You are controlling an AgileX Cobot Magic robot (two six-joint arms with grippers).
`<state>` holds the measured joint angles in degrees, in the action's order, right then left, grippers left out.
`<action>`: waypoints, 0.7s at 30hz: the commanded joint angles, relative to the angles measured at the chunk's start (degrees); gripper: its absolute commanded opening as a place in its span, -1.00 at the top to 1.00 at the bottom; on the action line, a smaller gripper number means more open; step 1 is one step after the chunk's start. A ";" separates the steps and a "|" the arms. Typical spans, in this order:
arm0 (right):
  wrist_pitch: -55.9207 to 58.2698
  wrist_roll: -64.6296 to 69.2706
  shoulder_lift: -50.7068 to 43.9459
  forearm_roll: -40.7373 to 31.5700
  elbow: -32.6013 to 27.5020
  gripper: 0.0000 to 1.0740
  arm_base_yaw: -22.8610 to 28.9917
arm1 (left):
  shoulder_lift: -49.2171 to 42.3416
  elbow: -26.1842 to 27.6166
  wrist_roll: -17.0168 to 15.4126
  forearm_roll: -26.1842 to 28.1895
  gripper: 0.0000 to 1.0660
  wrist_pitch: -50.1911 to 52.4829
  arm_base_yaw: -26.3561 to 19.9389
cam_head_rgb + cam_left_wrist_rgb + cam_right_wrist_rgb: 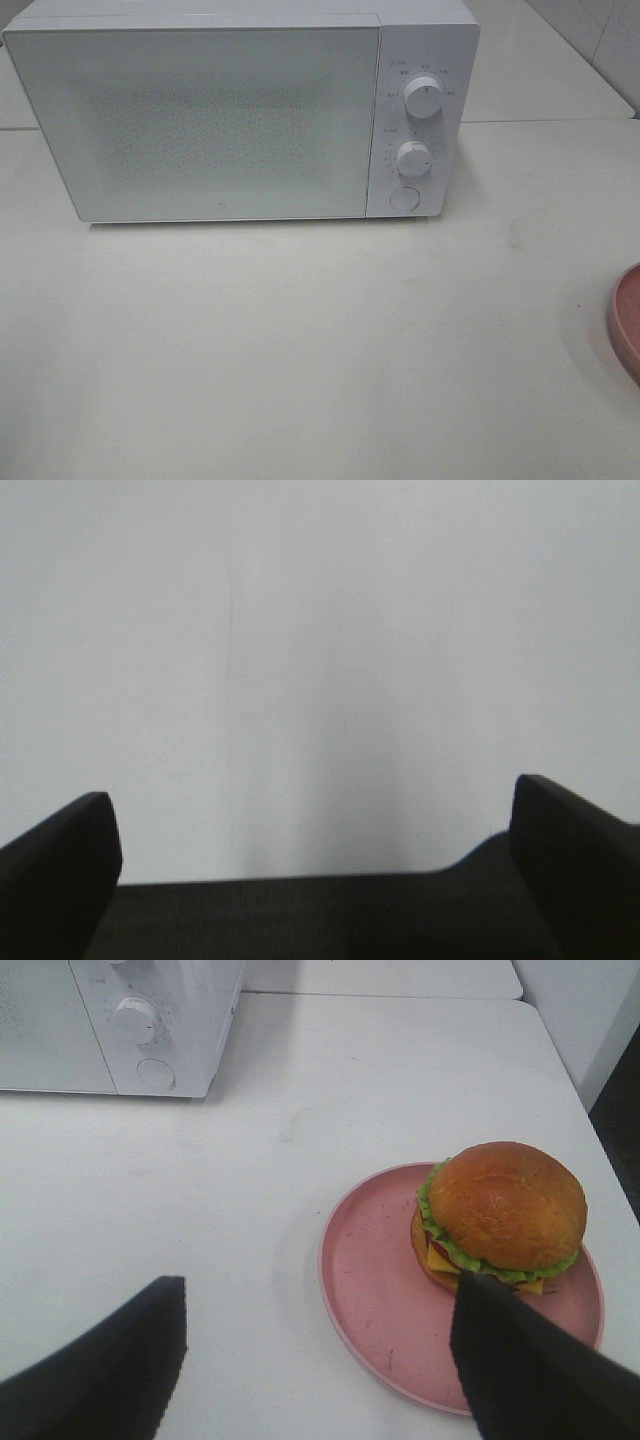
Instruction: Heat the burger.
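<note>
The burger (505, 1205), with a glossy brown bun and green lettuce frill, sits on a pink plate (375, 1290) in the right wrist view. My right gripper (320, 1360) hovers short of the plate, open, nothing between its dark fingers (100, 1370); one finger overlaps the plate's near rim in the picture. The white microwave (200, 120) stands at the back of the table with its door closed. In the exterior high view only the plate's edge (625, 320) shows at far right and the burger is out of frame. My left gripper (315, 850) is open over a bare white surface.
The microwave's panel carries two white knobs (424, 100) (413, 158) and a round button (403, 197). The white table (300, 340) stretches in front of it. Neither arm shows in the exterior high view. A table seam runs behind the microwave.
</note>
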<state>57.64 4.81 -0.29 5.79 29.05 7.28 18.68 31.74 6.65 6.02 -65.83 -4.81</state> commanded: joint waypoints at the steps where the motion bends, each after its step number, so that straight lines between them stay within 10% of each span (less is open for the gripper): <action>1: -0.63 -0.46 -1.72 0.17 -0.29 -0.34 -0.40 | -9.51 -1.89 -0.97 0.86 -0.84 4.18 -0.11; 21: -0.63 -0.52 -1.20 0.17 -0.29 -0.34 -0.40 | -20.05 -2.06 -1.49 1.38 -0.84 4.35 -0.11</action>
<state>57.64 4.81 -0.29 5.79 29.05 7.28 -0.23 29.85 5.61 7.68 -62.45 -4.81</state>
